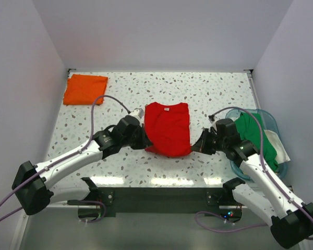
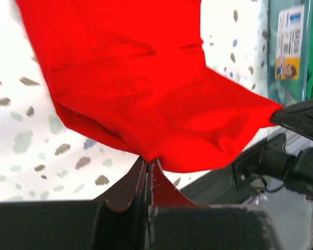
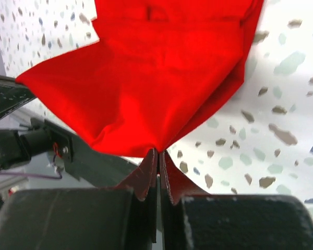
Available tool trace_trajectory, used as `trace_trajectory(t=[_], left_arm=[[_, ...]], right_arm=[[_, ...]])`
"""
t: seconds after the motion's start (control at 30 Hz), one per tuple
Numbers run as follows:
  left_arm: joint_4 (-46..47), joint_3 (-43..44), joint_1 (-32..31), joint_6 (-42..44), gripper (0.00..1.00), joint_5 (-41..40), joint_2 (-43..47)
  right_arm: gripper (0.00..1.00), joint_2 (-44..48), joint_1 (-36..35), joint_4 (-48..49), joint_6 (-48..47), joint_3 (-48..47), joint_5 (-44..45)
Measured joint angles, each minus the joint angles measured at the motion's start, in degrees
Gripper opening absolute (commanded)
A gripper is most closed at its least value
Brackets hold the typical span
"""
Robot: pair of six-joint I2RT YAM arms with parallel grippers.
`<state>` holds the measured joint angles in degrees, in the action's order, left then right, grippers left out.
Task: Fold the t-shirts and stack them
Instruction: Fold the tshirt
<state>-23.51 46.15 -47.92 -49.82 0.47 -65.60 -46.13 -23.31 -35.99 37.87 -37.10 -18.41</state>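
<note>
The desk (image 1: 214, 91) lies open across the upper middle and upper right. The orange shirt (image 1: 85, 88) blocks the upper-left corner, the tub (image 1: 270, 119) blocks the right edge beside the right hand (image 1: 198, 147), and the red shirt (image 1: 168, 127) fills the centre.

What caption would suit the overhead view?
Left gripper and right gripper pinch the red shirt's near corners.

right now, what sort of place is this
Likely a robot lab test cell: plain white walls box in a speckled table, a left arm and right arm are bolted at its near edge, both gripping a red t-shirt.
</note>
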Motion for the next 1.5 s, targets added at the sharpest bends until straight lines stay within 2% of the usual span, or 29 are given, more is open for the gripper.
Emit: trace_trajectory(t=[0.27, 0.83, 0.87, 0.97, 1.0, 1.07, 1.1, 1.27, 1.37, 1.5], left_arm=[[-0.15, 6.73, 9.79, 4.26, 0.00, 2.60, -7.02], [1.68, 36.35, 22.99, 8.94, 0.00, 11.41, -40.09], [1.84, 37.66, 23.74, 8.96, 0.01, 11.82, -42.29], [3.30, 40.35, 26.12, 8.90, 0.20, 13.25, -47.71], [4.04, 40.98, 26.95, 8.90, 0.41, 13.75, -49.24], [5.84, 41.90, 28.37, 8.96, 0.50, 14.53, -51.67], [7.10, 42.25, 29.20, 8.76, 0.61, 15.08, -52.76], [12.09, 42.62, 33.18, 8.46, 0.68, 19.26, -54.84], [16.22, 40.46, 34.58, 8.35, 0.67, 20.65, -53.40], [18.51, 32.48, 34.71, 7.26, 0.66, 21.40, -47.67]], right_arm=[[0.00, -12.15, 0.74, 3.19, -0.57, -10.47, 4.70], [0.00, -49.83, 11.54, 11.56, -1.05, -39.36, 2.89], [0.03, -52.54, 12.02, 11.85, -1.09, -41.11, 2.36], [0.13, -60.67, 13.09, 12.92, -1.36, -46.38, 1.70], [0.19, -63.45, 13.40, 13.35, -1.49, -48.46, 1.22], [0.23, -68.32, 13.81, 13.79, -1.84, -52.28, 0.66], [0.29, -71.06, 14.03, 14.10, -1.92, -54.60, 0.24], [0.49, -75.38, 14.38, 13.81, -2.75, -58.16, -0.50], [0.50, -73.16, 14.38, 14.34, -3.76, -56.83, 0.81], [0.50, -66.25, 13.88, 13.92, -5.77, -50.47, 4.39]])
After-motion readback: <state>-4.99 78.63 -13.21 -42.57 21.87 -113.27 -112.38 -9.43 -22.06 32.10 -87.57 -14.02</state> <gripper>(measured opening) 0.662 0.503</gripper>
